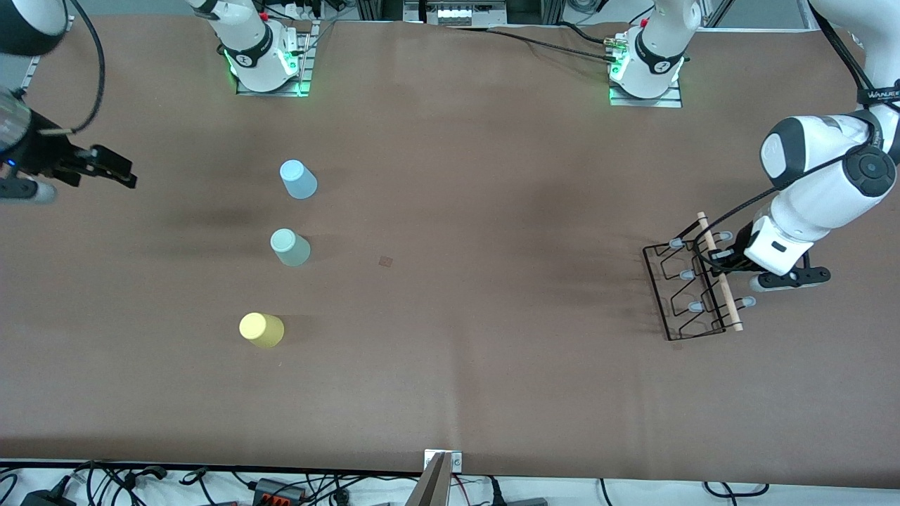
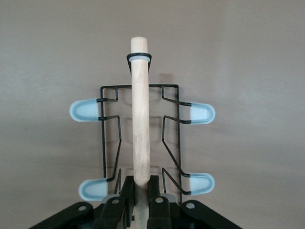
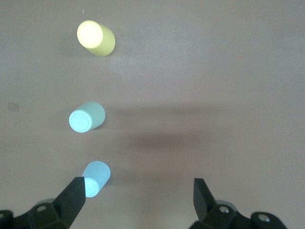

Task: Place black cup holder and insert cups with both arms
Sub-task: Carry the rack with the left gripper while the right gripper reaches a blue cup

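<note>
At the left arm's end of the table, the black cup holder (image 1: 692, 288) stands with every peg bare. My left gripper (image 2: 141, 198) is clamped on its wooden rod (image 2: 140, 119), as the left wrist view shows. My right gripper (image 3: 138, 193) hangs spread wide, with the blue cup (image 1: 298, 179), mint cup (image 1: 290, 247) and yellow cup (image 1: 261, 329) upside down in a row.

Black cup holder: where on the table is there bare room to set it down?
The table is bare between the cups and the black cup holder, which the left gripper holds. The blue cup, mint cup and yellow cup crowd the right arm's end, below the open right gripper.
</note>
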Robot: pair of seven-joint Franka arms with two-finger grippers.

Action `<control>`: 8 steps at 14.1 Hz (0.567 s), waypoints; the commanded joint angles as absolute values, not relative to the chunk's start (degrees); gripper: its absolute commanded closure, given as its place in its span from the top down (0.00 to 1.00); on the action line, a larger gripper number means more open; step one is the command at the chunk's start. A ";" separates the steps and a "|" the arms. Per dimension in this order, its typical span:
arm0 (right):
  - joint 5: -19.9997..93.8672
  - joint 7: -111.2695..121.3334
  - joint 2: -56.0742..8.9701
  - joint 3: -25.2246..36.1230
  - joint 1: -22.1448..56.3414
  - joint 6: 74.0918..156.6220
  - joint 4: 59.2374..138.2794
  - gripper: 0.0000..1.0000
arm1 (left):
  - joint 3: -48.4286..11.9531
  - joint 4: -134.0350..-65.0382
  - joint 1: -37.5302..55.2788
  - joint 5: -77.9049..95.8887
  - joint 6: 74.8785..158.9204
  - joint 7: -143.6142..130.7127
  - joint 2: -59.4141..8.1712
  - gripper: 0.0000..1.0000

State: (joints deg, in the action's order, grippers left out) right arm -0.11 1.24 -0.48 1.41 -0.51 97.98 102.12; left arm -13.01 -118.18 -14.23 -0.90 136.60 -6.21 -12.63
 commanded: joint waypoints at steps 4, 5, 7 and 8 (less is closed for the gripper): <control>0.00 1.14 -13.25 1.41 6.49 99.75 98.89 1.00 | -22.75 -107.27 -13.80 -0.01 117.91 -7.81 -8.43 0.00; 0.09 1.14 -15.45 1.41 7.37 100.97 98.27 1.00 | -24.85 -103.05 -12.93 0.26 113.86 -10.78 -9.57 0.00; 0.09 -1.12 -18.53 1.41 9.75 104.40 98.87 1.00 | -28.28 -97.06 -10.04 0.18 108.83 -20.43 -11.42 0.00; 0.09 -4.27 -20.11 1.41 10.19 105.11 99.14 1.00 | -29.08 -95.29 -7.58 0.00 108.03 -24.57 -12.12 0.00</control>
